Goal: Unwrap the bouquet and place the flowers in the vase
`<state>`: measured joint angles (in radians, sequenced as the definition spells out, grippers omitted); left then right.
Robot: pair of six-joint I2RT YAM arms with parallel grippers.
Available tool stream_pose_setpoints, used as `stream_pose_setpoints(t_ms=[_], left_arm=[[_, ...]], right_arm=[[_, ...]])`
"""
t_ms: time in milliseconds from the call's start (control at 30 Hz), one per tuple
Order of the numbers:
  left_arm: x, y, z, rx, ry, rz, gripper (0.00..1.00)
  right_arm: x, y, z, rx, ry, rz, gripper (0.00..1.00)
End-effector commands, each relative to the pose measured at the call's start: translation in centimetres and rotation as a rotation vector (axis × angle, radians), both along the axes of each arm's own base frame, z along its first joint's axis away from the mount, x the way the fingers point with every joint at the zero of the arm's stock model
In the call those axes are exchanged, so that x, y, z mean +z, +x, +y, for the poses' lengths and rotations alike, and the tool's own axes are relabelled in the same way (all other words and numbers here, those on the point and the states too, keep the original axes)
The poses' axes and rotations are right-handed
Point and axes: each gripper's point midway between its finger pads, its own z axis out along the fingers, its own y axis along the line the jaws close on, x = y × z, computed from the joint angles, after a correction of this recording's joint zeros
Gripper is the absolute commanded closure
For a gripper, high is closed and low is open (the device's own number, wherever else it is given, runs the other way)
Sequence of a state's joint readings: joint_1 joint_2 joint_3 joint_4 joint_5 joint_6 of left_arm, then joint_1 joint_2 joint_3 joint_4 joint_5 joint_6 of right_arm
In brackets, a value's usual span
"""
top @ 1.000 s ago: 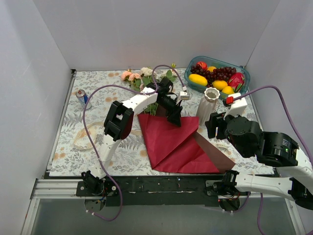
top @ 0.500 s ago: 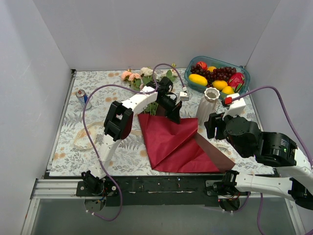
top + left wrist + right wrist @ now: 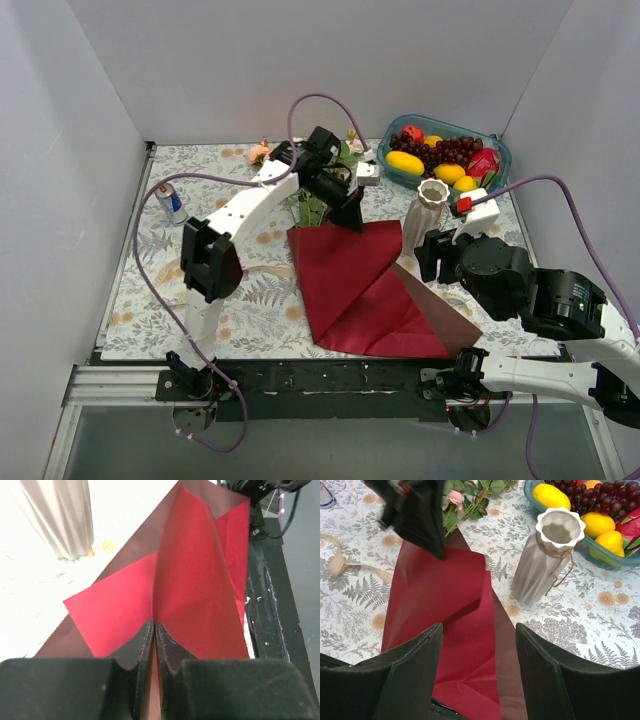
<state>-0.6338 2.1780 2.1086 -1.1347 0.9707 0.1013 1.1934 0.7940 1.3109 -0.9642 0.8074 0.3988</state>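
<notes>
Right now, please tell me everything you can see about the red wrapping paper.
The wrapping paper is a thin sheet, bright red on one face and dark maroon on the other. It is opened out and creased, and lies mostly flat on the table in front of the arms. The left gripper is shut on its far edge and holds up a ridge-shaped fold there. The flowers lie just beyond that end. The vase stands beside it, apart.

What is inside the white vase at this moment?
The vase shows at its mouth only a pale inner wall; no flower stands in it. Its bottom is out of sight. The flowers lie on the table, beyond the paper.
</notes>
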Motion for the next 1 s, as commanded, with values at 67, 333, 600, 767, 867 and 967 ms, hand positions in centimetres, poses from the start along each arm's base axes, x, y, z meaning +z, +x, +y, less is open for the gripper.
stream_pose_setpoints(t_ms=[67,333,600,767,867,967], left_arm=[[10.0,-2.9,4.5,0.017,-0.084,-0.208,0.94],[9.9,-5.2,10.7,0.078,0.018,-0.257,0.90],[8.1,-4.8,18.9,0.255,0.046,-0.219,0.91],[7.2,-5.6,23.8,0.373,0.080,-0.222,0.91],[6.8,-6.3,25.9,0.410,0.104,-0.283,0.90],[6.3,-6.3,26.8,0.475,0.127,-0.269,0.84]], right_arm=[[1.8,0.1,0.6,0.025,0.062,-0.041,0.33],[1.9,0.0,1.1,0.048,0.069,-0.046,0.32],[0.8,-0.1,1.4,0.054,0.057,-0.024,0.32],[0.5,-0.1,1.5,0.050,0.051,-0.009,0.32],[0.1,-0.2,1.7,0.055,0.053,-0.002,0.31],[-0.8,-0.2,2.2,0.062,0.031,0.014,0.30]])
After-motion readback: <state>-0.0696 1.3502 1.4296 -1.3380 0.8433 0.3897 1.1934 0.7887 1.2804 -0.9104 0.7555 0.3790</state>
